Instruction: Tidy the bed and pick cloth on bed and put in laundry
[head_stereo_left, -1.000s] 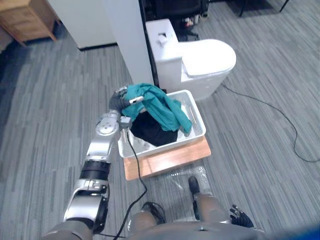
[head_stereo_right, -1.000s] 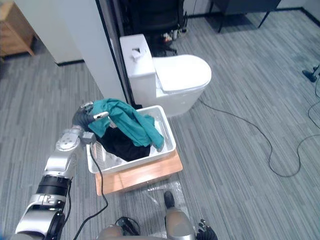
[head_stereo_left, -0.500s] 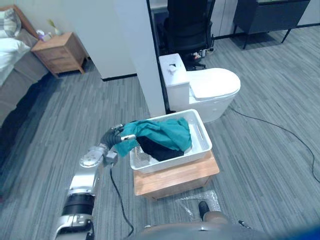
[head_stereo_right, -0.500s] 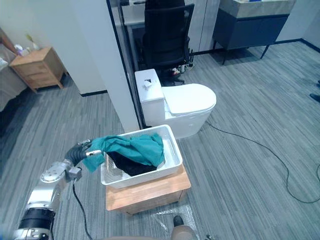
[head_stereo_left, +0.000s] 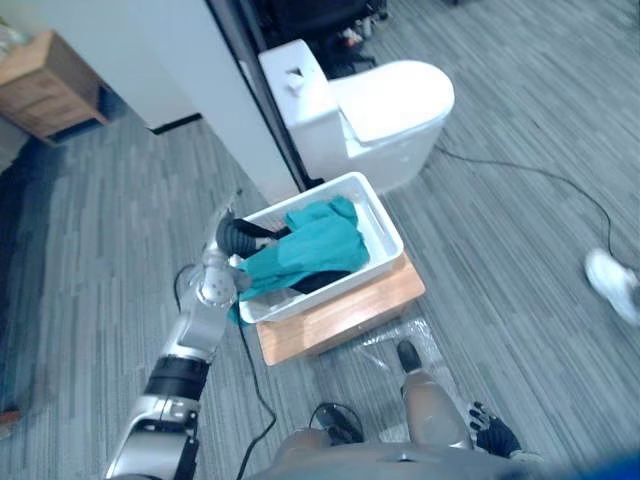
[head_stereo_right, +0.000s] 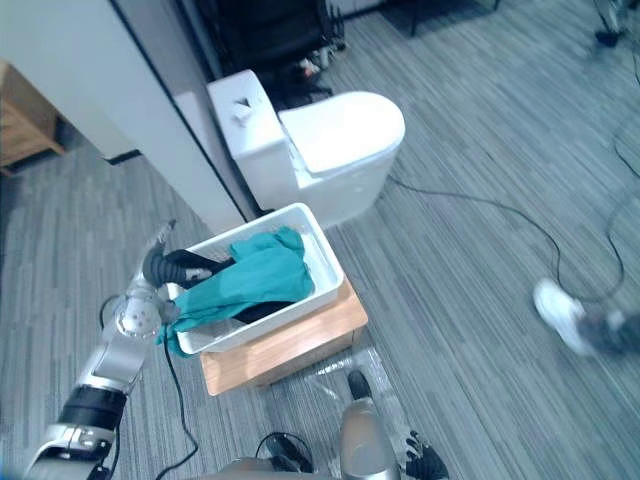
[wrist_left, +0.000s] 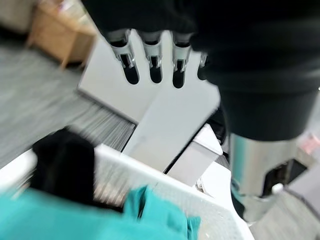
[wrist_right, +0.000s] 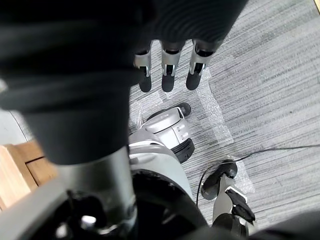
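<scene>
Since the teal cloth (head_stereo_left: 305, 250) lies across the white basket (head_stereo_left: 385, 232), I judge we are at the tail end of the drop-off step. Most of the cloth rests inside, on top of a dark cloth (wrist_left: 64, 165), but one corner spills over the rim at the end nearest my left arm and hangs down the outside wall. The basket sits on a low wooden counter (head_stereo_left: 345, 315), just in front of a toilet (head_stereo_left: 395, 100).

The left robot hand (head_stereo_left: 238, 237) hovers at that same end of the basket, just above the rim. In its wrist view the fingers (wrist_left: 152, 60) are straight and spread, with nothing between them and the teal cloth well below, so I read it as empty and fully open. The right robot hand (wrist_right: 167, 75) hangs low at my side over the floor, fingers straight too, holding nothing.

What comes next, as I see it, is small but fiddly. The trailing corner could drag the cloth back out, so I would nudge it over the rim with the left robot hand before lifting away. I would raise the arm straight up so that no fingertip catches the fabric. A person's white shoe (head_stereo_left: 612, 283) shows on the floor off to my right, so I would turn with care.
</scene>
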